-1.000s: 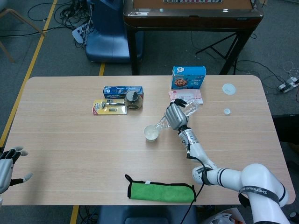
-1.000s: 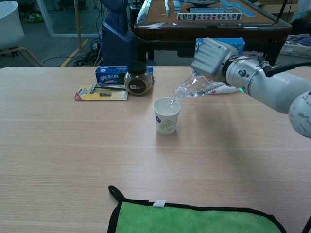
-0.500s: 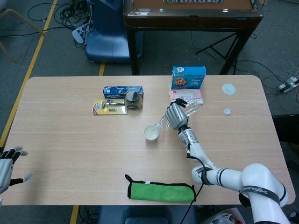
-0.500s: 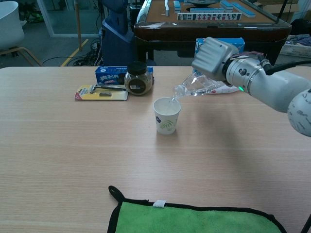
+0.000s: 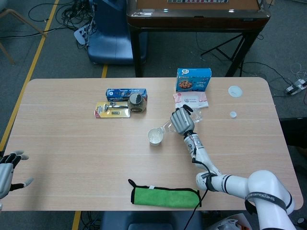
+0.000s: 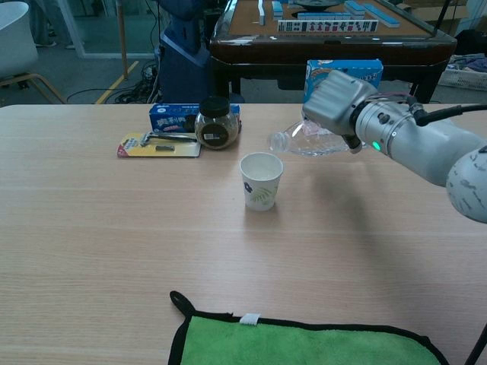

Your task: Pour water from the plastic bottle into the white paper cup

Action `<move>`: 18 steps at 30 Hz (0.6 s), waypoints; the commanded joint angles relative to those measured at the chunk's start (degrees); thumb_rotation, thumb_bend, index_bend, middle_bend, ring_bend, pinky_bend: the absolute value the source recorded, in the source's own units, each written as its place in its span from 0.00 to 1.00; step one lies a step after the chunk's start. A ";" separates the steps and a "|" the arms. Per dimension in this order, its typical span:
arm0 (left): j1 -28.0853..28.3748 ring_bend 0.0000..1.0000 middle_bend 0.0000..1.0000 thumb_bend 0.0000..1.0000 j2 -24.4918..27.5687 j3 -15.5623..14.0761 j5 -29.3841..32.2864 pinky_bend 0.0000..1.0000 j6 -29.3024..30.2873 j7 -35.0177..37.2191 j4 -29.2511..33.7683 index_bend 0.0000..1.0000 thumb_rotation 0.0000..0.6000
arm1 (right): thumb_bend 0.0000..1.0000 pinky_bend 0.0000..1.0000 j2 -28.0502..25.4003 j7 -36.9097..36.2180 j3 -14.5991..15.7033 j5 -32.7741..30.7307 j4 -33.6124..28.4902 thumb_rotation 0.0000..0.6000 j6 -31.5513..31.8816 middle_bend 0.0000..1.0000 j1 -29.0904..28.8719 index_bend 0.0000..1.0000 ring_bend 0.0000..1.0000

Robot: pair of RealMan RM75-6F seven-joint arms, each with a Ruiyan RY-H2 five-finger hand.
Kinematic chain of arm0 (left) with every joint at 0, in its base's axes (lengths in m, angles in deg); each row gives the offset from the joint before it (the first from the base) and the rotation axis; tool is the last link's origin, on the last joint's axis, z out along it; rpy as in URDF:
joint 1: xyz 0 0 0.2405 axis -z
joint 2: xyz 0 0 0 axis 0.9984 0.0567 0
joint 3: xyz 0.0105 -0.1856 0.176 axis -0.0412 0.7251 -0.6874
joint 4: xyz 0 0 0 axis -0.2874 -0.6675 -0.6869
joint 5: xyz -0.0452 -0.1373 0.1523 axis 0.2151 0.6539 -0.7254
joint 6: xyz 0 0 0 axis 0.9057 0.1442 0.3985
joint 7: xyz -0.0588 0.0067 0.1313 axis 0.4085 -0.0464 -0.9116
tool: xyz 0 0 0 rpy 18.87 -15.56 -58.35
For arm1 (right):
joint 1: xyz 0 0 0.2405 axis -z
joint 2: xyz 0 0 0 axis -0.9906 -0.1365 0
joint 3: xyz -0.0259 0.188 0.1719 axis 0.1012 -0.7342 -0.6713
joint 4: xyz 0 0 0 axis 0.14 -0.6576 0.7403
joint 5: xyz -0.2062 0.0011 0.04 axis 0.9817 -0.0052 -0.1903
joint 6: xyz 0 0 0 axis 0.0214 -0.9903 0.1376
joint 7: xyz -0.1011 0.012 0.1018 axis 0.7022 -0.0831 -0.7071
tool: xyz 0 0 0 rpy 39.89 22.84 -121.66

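Near the middle of the table stands the white paper cup (image 6: 261,181), and my right hand (image 6: 337,103) holds the plastic bottle (image 6: 304,141) up in the air, fingers wrapped around its body. The bottle lies almost flat, its open mouth pointing left, above the cup's right side and a little behind it. My left hand (image 5: 9,170) is far off at the table's edge, fingers spread, holding nothing.

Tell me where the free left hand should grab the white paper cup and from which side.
Grip the white paper cup around its side wall, about mid-height, coming in from the robot's left. It stands upright and open-topped, and the plastic bottle in the right hand hangs above its right, so that side is probably blocked.
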 commanded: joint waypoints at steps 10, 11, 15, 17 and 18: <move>0.07 0.28 0.27 0.00 -0.35 -0.18 0.16 0.55 -0.15 -1.74 0.03 0.44 1.00 | 0.02 0.54 -2.51 -15.76 -2.74 1.87 -2.17 1.00 -0.51 0.66 4.54 0.64 0.54; 0.08 0.28 0.27 0.00 -0.42 -0.16 0.20 0.55 -0.14 -1.86 -0.02 0.44 1.00 | 0.02 0.54 -2.86 -16.93 -2.90 2.01 -2.71 1.00 -0.61 0.66 4.87 0.64 0.54; 0.11 0.28 0.27 0.00 -0.77 -0.16 0.36 0.55 -0.16 -2.43 -0.42 0.44 1.00 | 0.02 0.54 -4.41 -22.48 -2.77 4.34 -4.70 1.00 -0.69 0.66 6.46 0.64 0.54; 0.13 0.28 0.27 0.00 -0.92 -0.15 0.42 0.55 -0.19 -2.56 -0.59 0.44 1.00 | 0.02 0.54 -5.01 -24.83 -2.39 5.67 -5.38 1.00 -0.56 0.66 7.29 0.64 0.54; 0.13 0.28 0.27 0.00 -1.04 -0.13 0.43 0.55 -0.16 -2.57 -0.72 0.44 1.00 | 0.02 0.54 -5.39 -26.72 -2.17 6.57 -5.87 1.00 -0.43 0.66 7.96 0.64 0.54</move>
